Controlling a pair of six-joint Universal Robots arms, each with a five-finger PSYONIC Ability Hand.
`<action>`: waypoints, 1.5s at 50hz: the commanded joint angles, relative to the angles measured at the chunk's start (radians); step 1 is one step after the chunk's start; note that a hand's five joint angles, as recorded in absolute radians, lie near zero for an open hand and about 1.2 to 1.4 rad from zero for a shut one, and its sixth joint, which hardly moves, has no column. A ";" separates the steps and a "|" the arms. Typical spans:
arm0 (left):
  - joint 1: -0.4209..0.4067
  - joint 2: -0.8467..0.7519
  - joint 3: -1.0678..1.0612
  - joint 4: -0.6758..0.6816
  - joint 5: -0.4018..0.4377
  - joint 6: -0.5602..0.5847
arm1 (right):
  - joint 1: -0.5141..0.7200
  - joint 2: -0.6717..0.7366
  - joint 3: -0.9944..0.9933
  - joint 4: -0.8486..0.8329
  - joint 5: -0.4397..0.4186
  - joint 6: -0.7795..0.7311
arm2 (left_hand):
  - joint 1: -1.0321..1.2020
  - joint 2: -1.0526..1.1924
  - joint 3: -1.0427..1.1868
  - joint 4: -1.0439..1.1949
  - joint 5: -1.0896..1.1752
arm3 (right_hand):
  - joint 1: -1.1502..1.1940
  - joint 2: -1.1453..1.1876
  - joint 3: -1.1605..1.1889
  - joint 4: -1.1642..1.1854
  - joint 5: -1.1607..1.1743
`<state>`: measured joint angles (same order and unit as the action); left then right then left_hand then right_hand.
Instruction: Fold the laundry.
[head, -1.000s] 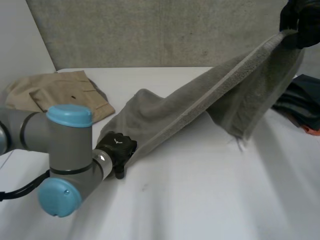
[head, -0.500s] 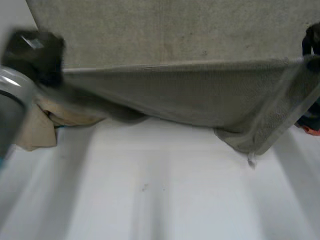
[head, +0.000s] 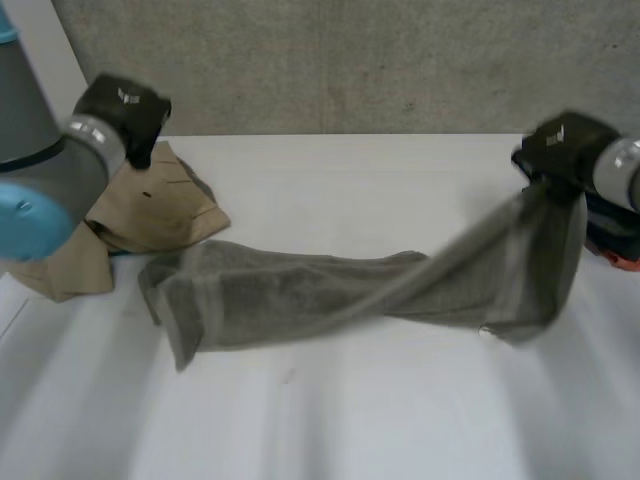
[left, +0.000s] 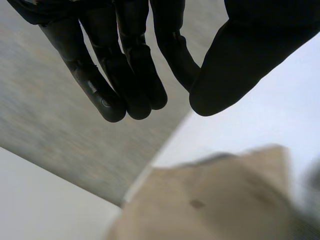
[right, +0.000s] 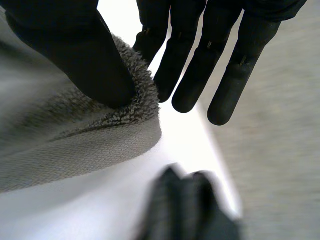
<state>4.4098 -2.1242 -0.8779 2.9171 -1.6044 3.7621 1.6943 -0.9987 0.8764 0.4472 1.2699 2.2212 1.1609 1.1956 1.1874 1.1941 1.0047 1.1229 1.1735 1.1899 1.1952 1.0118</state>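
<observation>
A grey towel (head: 300, 295) lies stretched across the middle of the white table (head: 400, 420). Its left end rests on the table. Its right end rises to my right hand (head: 555, 150), which hangs above the table's right side. In the right wrist view the thumb (right: 75, 50) presses the towel's fluffy edge (right: 75, 140) against the fingers. My left hand (head: 125, 105) is raised at the far left, above the beige garment and apart from the towel. Its fingers (left: 130, 75) and thumb are drawn together with nothing between them.
A beige garment (head: 150, 205) lies crumpled at the table's back left, under my left hand (left: 215, 200). A dark garment (head: 612, 225) with an orange bit sits at the right edge, below my right hand (right: 185, 205). A grey wall (head: 350, 60) stands behind the table.
My left hand has let go of the towel and is now raised at the left. The towel's left end has dropped to the table. My right hand has come down and inward with its end.
</observation>
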 joint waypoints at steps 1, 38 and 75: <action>-0.001 -0.163 0.448 0.097 0.000 -0.058 | 0.050 0.120 -0.275 -0.382 0.159 0.210 | 0.235 0.201 0.209 0.202 0.217 | 0.273 0.223 0.206 0.201 0.210; -0.565 0.054 -0.767 0.373 -0.037 -0.205 | 0.039 -0.060 0.380 -0.435 0.092 0.270 | -0.760 -0.794 -0.786 -0.793 -0.778 | 0.273 0.223 0.206 0.201 0.210; -0.484 -0.131 -0.576 0.415 -0.216 -0.081 | 0.036 -0.070 0.447 -0.441 0.092 0.264 | -0.507 -0.542 -0.534 -0.541 -0.526 | 0.273 0.223 0.206 0.201 0.210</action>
<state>3.8912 -2.2565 -1.4673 3.3226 -1.8210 3.6598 1.7308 -1.0662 1.3206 0.0060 1.3616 2.4875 0.4999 0.4938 0.4967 0.4970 0.1834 1.1226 1.1735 1.1899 1.1957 1.0154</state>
